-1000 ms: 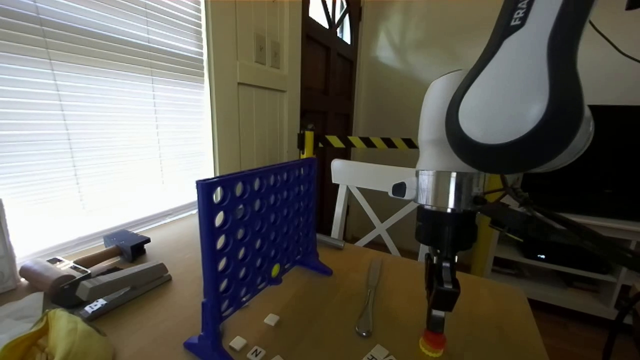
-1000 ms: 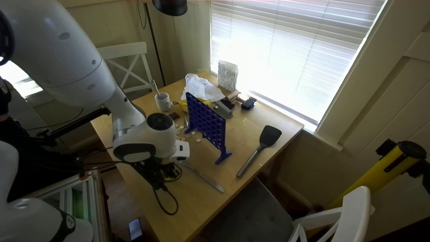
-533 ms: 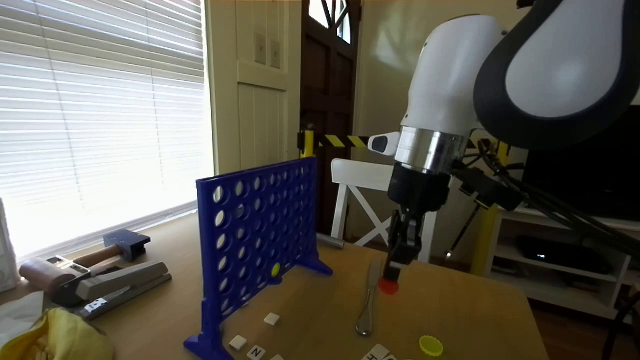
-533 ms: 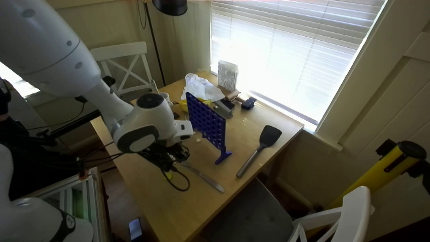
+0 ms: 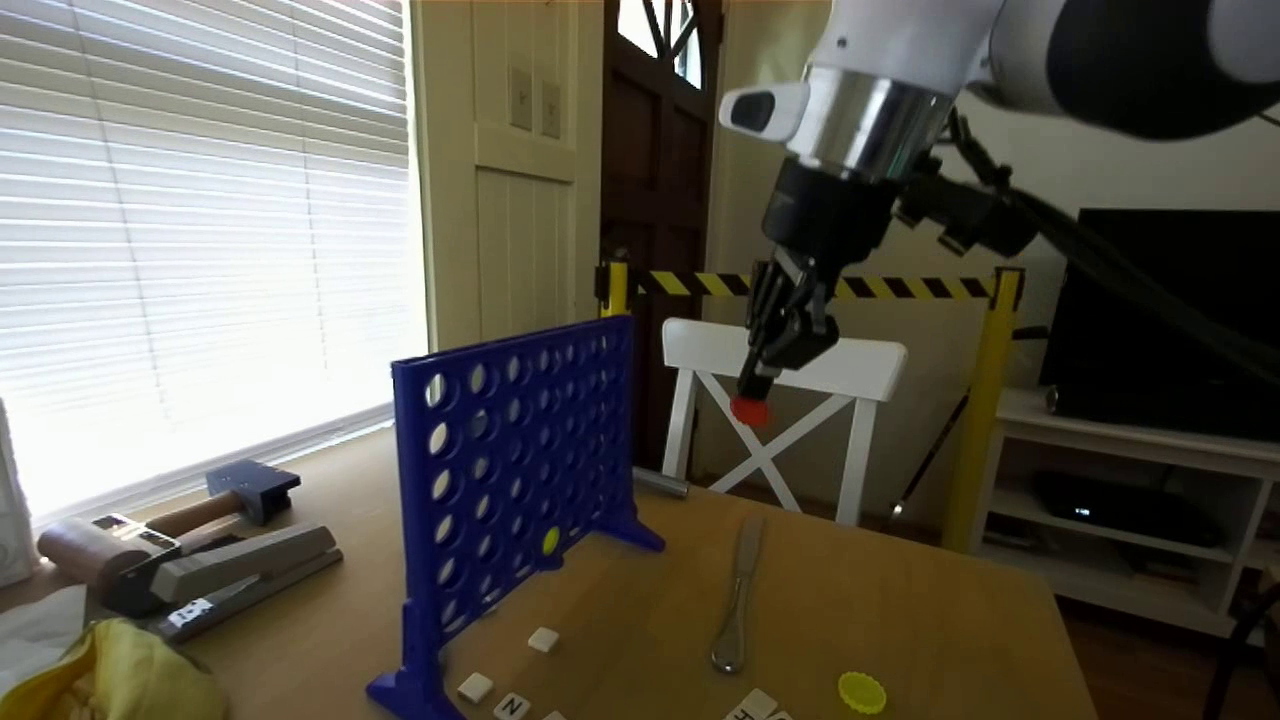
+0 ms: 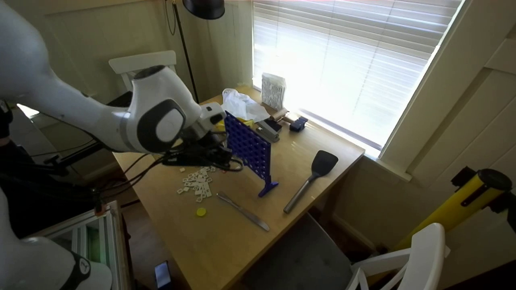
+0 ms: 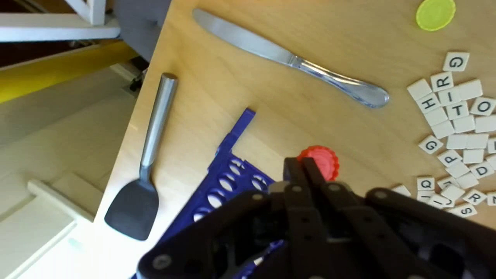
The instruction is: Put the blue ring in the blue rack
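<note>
Gripper (image 7: 302,161) pinching the red token (image 7: 326,162), and it's up off the table (image 5: 850,600) but outside the blue rack (image 5: 498,466): pickup looks done, lining up and slotting in left to do!

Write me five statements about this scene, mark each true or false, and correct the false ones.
1. The black mechanical hand grips a scalloped red plastic disc. True.
2. The blue plastic rack with round holes stands upright on the wooden table. True.
3. The red disc is already inside the rack. False: the hand holds it in the air, apart from the rack.
4. The silver metal knife lies beside the small white square tiles, not touching them. True.
5. All the tiles are in one neat stack. False: they are spread loosely over the table.
</note>
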Controlling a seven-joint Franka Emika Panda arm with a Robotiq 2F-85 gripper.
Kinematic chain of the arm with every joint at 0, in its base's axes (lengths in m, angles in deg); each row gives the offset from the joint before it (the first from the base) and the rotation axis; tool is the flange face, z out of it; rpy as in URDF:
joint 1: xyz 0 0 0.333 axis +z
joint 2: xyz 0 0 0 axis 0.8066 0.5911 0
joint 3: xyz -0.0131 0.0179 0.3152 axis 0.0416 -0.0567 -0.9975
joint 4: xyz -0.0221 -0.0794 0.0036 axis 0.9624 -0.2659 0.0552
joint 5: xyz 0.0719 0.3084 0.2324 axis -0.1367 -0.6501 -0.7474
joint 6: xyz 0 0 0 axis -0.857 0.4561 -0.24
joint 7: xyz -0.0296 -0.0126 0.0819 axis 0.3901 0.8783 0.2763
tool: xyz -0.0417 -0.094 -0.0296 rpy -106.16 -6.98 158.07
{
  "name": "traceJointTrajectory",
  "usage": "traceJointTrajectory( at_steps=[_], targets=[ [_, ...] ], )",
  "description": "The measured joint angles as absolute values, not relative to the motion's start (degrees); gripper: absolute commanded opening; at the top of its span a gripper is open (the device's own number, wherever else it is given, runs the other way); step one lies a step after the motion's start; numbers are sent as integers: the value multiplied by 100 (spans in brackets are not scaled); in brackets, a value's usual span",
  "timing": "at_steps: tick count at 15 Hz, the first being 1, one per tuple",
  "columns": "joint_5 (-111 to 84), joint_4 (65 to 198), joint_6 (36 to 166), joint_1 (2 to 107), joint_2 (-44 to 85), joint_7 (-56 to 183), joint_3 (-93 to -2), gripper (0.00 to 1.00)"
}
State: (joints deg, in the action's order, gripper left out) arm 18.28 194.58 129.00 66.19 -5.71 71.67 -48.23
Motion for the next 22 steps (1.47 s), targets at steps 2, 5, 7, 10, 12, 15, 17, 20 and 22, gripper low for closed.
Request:
traceJointTrajectory(
  at_steps=[2,5,7,10,12,15,17,20,22],
  targets=[
    [1876,19497,12811,6643,-758,6985,-4988,4],
    [1876,19479,12827,6626,-632,7057,-4835,4],
    [1876,19478,12833,6627,-597,7064,-4819,1],
    [2250,19325,12862,6583,-585,6961,-4902,1],
    [2767,18943,12868,6552,-604,6804,-5068,1],
    [3448,18277,12857,6538,-618,6725,-5319,1],
    [4191,17912,12860,6468,-606,6470,-5442,1],
    [4690,17694,12860,6336,-584,6208,-5549,4],
    [4690,17721,12860,6344,-578,6208,-5549,4]
  ],
)
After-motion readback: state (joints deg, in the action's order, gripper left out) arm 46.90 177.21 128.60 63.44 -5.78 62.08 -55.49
